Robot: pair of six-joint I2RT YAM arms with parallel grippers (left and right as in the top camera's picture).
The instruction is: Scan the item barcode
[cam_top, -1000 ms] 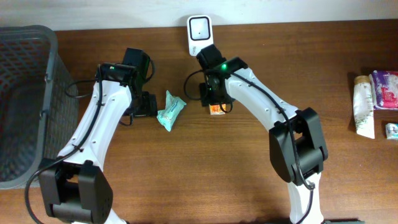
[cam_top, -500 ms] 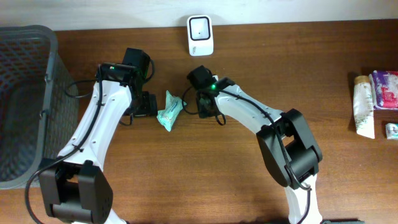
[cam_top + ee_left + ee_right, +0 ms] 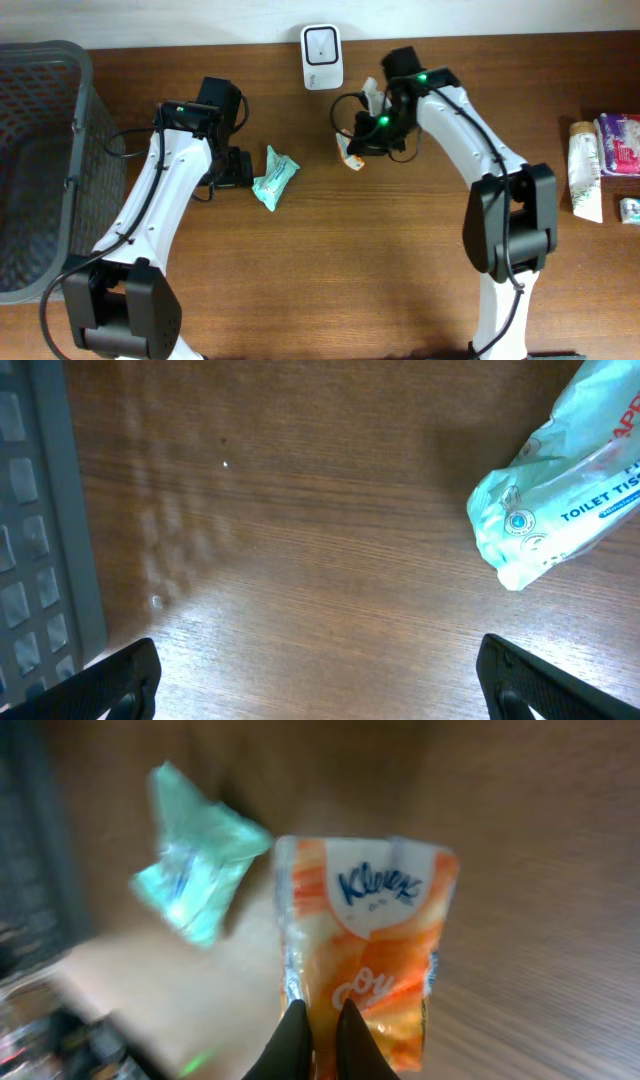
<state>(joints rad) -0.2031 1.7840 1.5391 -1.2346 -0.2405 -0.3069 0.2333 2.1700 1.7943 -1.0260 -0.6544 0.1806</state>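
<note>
Right gripper [image 3: 320, 1025] jaws clamped together on the orange Kleenex pack [image 3: 365, 950] (gripped at its lower edge), pack near the white scanner [image 3: 322, 57]. Left gripper [image 3: 320, 685] jaws wide apart, holding nothing, over the table [image 3: 300, 560], teal tissue pack [image 3: 560, 490] just beside.

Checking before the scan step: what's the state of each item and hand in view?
Kleenex pack: clamped in the right hand.
right hand: shut on Kleenex pack.
left hand: open, holding nothing.
green tissue pack: lying on the table, untouched.
scanner: at back edge, no item in front yet.
</note>
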